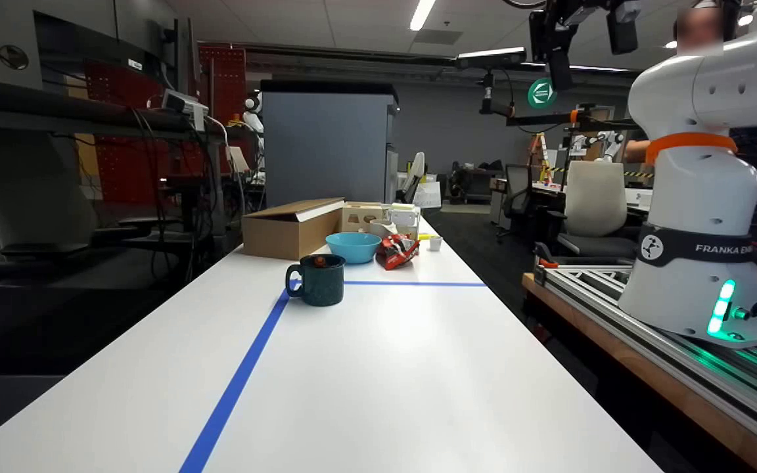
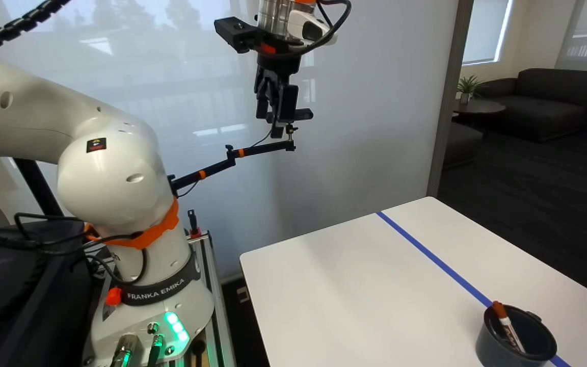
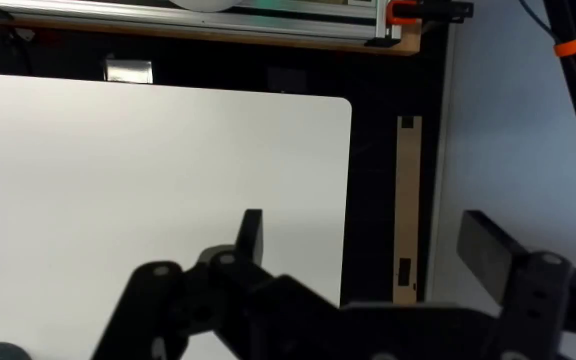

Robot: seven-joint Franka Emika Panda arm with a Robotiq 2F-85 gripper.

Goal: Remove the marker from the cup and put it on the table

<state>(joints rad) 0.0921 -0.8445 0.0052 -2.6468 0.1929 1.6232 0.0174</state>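
In an exterior view: cup (image 1: pixel 319 284) upright on the table (image 1: pixel 378 368), handle toward picture left, blue bowl (image 1: pixel 353 248) and cardboard box (image 1: pixel 278 235) behind it.
In an exterior view: marker (image 2: pixel 509 329) sits tilted inside the cup, brown cap end up at the rim; jaws up high, well apart from the cup.
Wrist view: jaws spread wide, table edge showing between them, cup cut off at bottom-left corner.
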